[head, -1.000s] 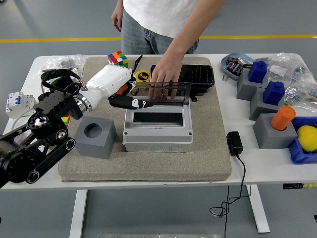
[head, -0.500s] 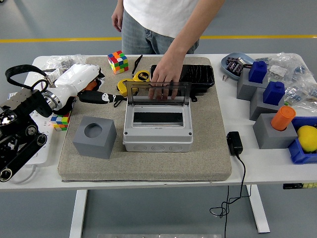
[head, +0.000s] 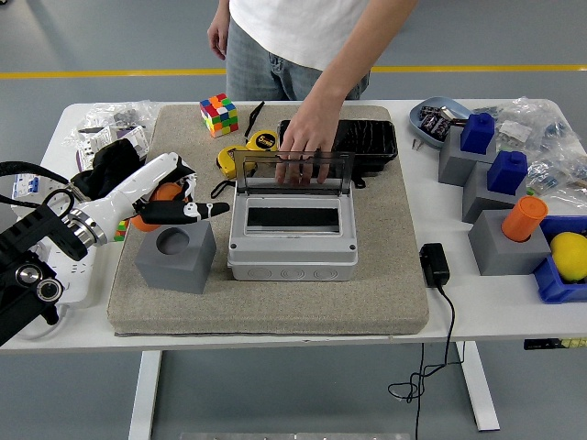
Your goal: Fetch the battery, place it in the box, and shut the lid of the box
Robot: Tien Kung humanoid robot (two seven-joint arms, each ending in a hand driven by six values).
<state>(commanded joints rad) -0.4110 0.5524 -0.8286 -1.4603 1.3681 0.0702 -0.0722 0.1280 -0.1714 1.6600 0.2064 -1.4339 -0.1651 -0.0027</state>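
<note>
White and black, the left hand (head: 170, 197) hangs over the left part of the beige mat (head: 385, 293), fingers curled round something orange, though what it is cannot be told. Just below it sits a grey block (head: 176, 257) with a round hole. To its right stands the grey box (head: 292, 240), its clear lid (head: 292, 170) raised upright at the back edge. A person's hand (head: 303, 142) is behind that lid, in front of a black tray (head: 367, 139). A colour cube (head: 218, 115) and a yellow tape measure (head: 246, 151) lie behind on the mat. No battery can be made out on the white surface (head: 514, 307).
</note>
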